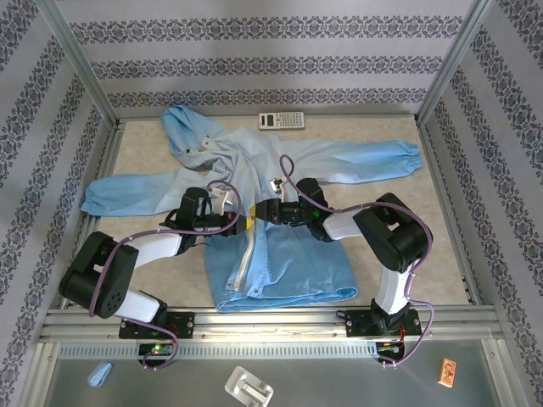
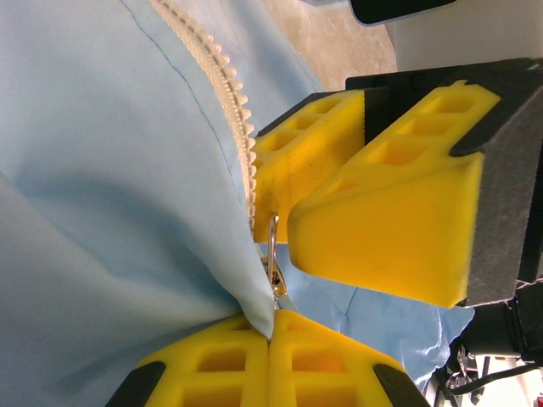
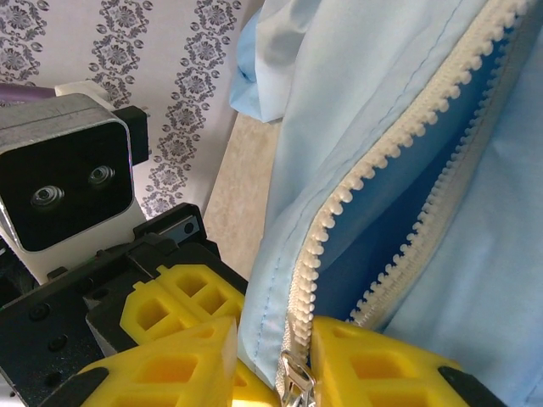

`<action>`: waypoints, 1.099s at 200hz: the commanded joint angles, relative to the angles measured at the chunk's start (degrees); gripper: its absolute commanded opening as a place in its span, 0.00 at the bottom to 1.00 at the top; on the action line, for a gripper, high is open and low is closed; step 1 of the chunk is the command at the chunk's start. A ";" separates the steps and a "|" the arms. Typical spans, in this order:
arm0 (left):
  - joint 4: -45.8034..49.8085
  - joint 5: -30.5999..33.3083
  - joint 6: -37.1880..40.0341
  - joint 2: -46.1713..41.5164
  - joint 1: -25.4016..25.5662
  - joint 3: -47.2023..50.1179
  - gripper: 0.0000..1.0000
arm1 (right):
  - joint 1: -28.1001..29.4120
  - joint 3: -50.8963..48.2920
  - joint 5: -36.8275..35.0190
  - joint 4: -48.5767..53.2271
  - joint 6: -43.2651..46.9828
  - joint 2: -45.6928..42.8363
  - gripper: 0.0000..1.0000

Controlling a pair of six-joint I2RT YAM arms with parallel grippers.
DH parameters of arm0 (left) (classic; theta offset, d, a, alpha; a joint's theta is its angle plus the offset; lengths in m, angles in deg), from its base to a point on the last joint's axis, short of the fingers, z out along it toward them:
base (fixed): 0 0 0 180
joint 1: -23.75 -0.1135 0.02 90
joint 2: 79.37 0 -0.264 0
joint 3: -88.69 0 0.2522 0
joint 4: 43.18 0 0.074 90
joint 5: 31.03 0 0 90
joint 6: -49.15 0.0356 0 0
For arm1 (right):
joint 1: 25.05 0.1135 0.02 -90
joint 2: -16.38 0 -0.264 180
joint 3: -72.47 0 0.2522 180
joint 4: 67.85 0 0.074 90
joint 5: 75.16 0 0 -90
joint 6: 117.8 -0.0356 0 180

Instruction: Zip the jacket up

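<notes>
Near ledge: a small blue item [image 1: 100, 374], a metal bracket [image 1: 249, 388] and an orange tag [image 1: 447, 371] lie in front of the arm bases. The jacket [image 1: 288, 263] lies flat and front up on the table [image 1: 445, 212], hem toward the arms, hood [image 1: 182, 127] at the far left and sleeves spread to either side. The pale zipper strip [image 1: 246, 263] runs closed from the hem up to where both grippers meet, about midway up the front. Left gripper [image 2: 270, 360]: jaws closed, pads pressed together with the fabric edge pinched at the zipper line, right under the zipper slider [image 2: 273, 254]. Right gripper [image 3: 276, 360]: jaws partly open and closing around the slider, which sits between the yellow fingers [image 3: 382, 369] with jacket fabric alongside. The slider is not yet held. The two grippers sit almost touching, one on each side of the slider. Beyond the slider the two rows of teeth [image 3: 382, 153] stand apart, exposing the darker blue lining. A calculator [image 1: 281, 121] lies at the far edge, just beyond the collar and clear of the fabric.
</notes>
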 commanded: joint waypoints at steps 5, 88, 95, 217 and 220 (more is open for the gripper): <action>-3.29 -1.51 -0.49 0.63 -1.15 -1.65 0.00 | -0.10 -0.90 1.08 -2.95 1.00 -1.14 0.27; -4.01 -4.87 -3.23 3.21 -1.29 -3.18 0.00 | 0.50 -1.96 0.16 -2.20 4.17 -0.63 0.24; -4.09 -5.11 -3.42 3.40 -1.30 -3.29 0.00 | 0.44 -2.00 0.11 -2.24 4.34 -0.35 0.24; 5.59 -6.97 -3.51 -1.44 -2.88 -4.74 0.15 | 2.01 -3.37 -6.03 1.14 12.18 -2.73 0.00; 7.05 -6.89 -3.00 -2.41 -3.04 -4.71 0.18 | 2.06 -3.37 -6.38 1.46 12.63 -2.95 0.00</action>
